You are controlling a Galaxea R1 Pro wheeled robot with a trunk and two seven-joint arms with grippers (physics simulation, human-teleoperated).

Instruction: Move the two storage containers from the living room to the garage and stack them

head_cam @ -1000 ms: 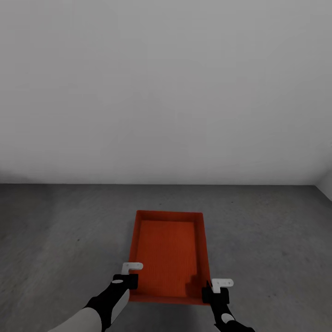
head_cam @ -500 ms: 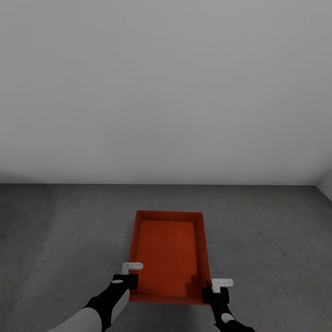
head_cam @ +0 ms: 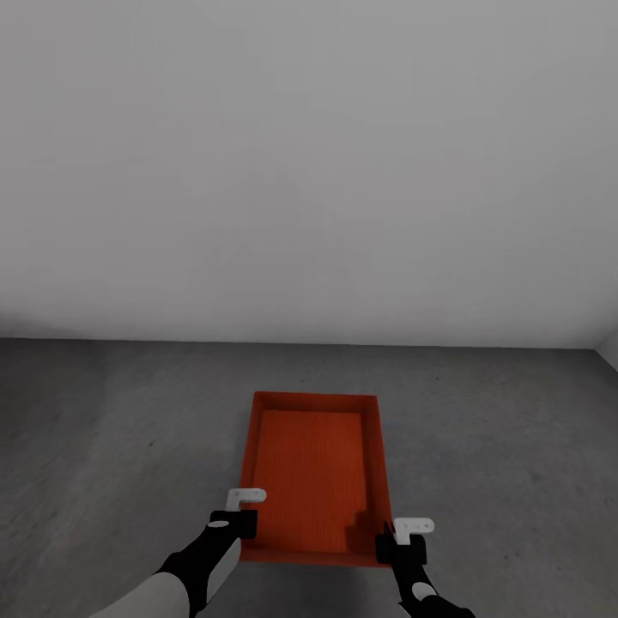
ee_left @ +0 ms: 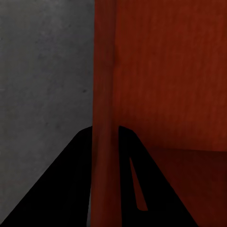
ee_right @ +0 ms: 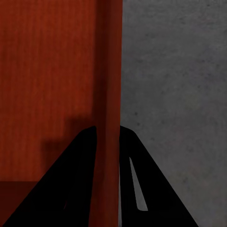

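Note:
One orange-red storage container is held level in front of me over the dark grey concrete garage floor, open top up and empty. My left gripper is shut on its left wall near the near corner. In the left wrist view the ribbed wall runs between the dark fingers of the left gripper. My right gripper is shut on the right wall, and the right wrist view shows that wall pinched in the right gripper. The second container is out of view.
A plain white wall stands straight ahead, meeting the concrete floor a little beyond the container. A second white wall begins at the far right corner. Bare floor lies on both sides of the container.
The wall-floor line and the right corner have shifted slightly in the picture, so the camera has moved a little. The container and both grippers keep their hold and place.

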